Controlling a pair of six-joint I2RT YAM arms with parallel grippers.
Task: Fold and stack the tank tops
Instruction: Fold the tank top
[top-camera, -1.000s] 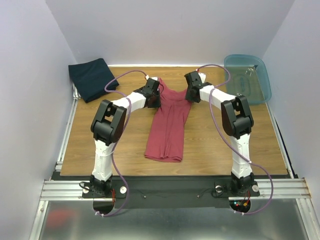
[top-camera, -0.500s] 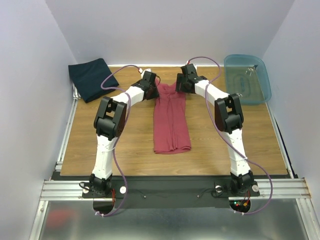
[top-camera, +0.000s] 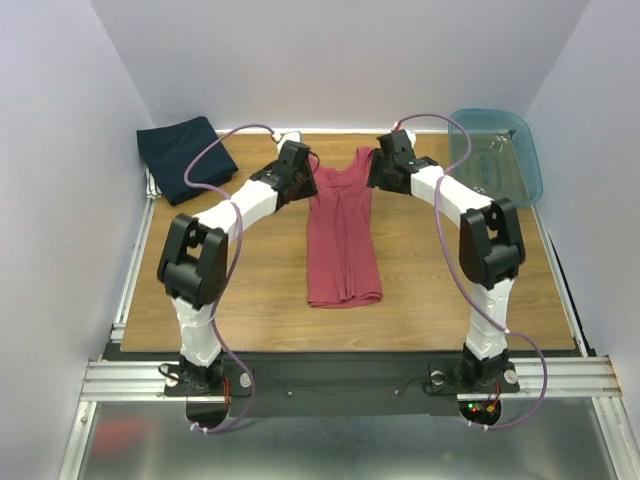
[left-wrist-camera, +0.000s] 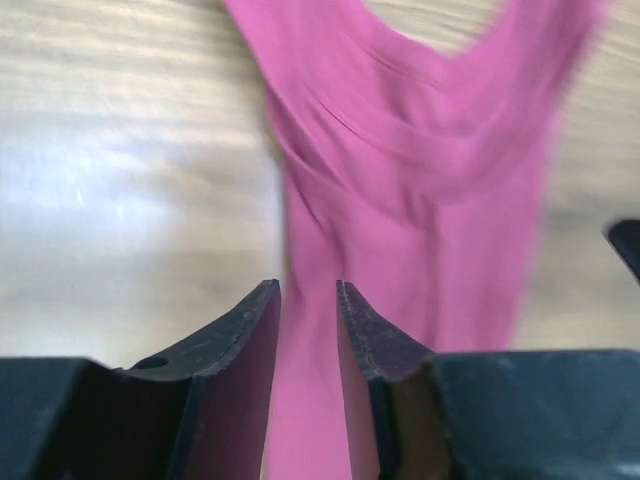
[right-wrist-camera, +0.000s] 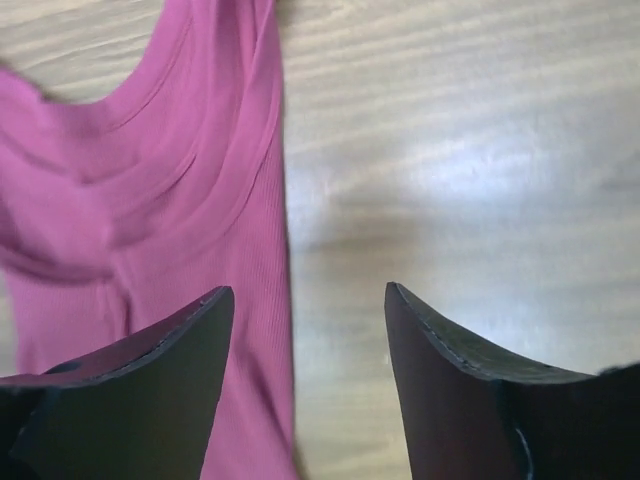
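The dark red tank top (top-camera: 342, 240) lies flat in the middle of the table, folded into a long narrow strip with its scoop neck at the far end. My left gripper (top-camera: 306, 184) hovers at its upper left corner. In the left wrist view the gripper (left-wrist-camera: 308, 285) is open by a narrow gap, with the cloth (left-wrist-camera: 420, 200) lying below and nothing pinched. My right gripper (top-camera: 376, 178) is at the top's upper right corner. In the right wrist view it (right-wrist-camera: 308, 288) stands wide open over the cloth's edge (right-wrist-camera: 150, 200) and bare wood. The navy tank top (top-camera: 183, 157) sits folded at the far left.
A translucent blue plastic tub (top-camera: 500, 155) stands at the far right corner. The wooden table (top-camera: 230, 280) is bounded by white walls at the left, back and right. Purple cables loop over both arms.
The red top went from a slanted, lifted position to lying straight and flat. The right gripper opened and let go of it. Both arms rose above the neckline.
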